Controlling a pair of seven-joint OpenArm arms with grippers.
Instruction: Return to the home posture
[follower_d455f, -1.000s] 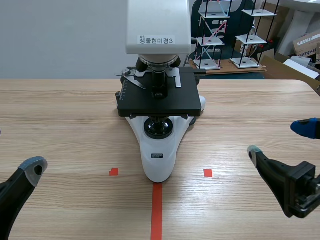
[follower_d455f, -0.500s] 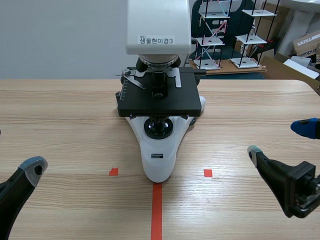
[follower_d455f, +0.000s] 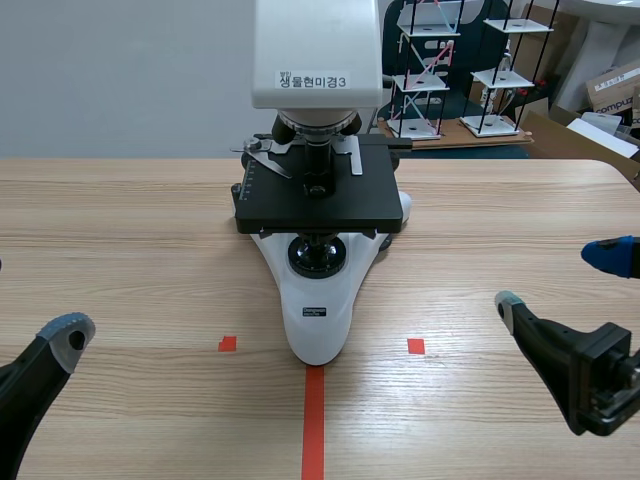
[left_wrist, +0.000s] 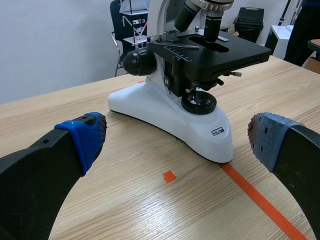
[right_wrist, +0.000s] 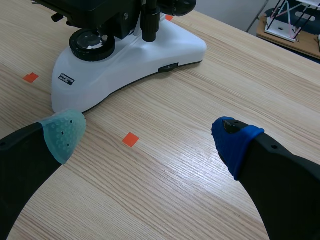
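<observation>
Nothing has shifted since the earlier frames: both arms rest low at the near edge of the wooden worktop (follower_d455f: 150, 220), jaws wide and empty.
Seen from the centre camera, the left jaws, tipped with dotted pads (left_wrist: 87, 135), and the right jaws, one grey-green pad (right_wrist: 62, 135) and one blue, lie either side of the orange-red centre line (follower_d455f: 314, 420); the white-and-black microscope (follower_d455f: 320, 335) stands between and ahead of them, touched by neither.

microscope (follower_d455f: 316, 205) head beyond the scene view's top edge; one of the left fingers (follower_d455f: 62, 338) off-frame there
</observation>
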